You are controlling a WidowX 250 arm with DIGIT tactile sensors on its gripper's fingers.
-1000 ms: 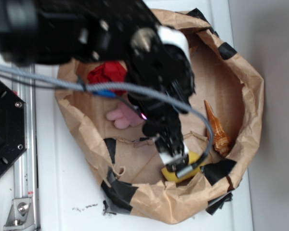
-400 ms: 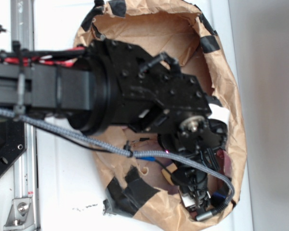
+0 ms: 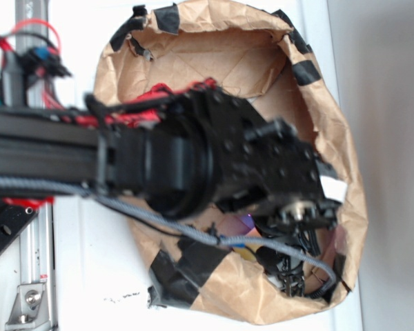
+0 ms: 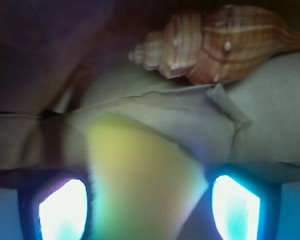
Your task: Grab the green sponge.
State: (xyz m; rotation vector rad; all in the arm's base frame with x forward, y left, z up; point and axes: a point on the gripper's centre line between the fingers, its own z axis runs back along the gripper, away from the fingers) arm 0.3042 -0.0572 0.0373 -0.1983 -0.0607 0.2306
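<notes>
With the hand (image 4: 147, 210) spread open, its glowing fingers (image 4: 62, 210) flanking the green sponge (image 4: 140, 185) low in the paper bag (image 3: 331, 124), closing may snag crumpled paper or, seemingly, nudge the nearby seashell (image 4: 215, 45).

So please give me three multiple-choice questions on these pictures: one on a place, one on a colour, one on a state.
1. In the wrist view, where is the seashell?
A. upper right, beyond the sponge
B. between the fingers
C. lower left

2. What colour is the sponge there?
A. red
B. yellow-green
C. blue

3. How does the gripper stand to the sponge?
A. far away from it
B. one finger on each side of it
C. both fingers to its left

Key: 1 A, the shell lies at the top right; 2 B, the blurred block looks yellow-green; 3 B, the glowing fingers flank the sponge, though contact is unclear.
</notes>
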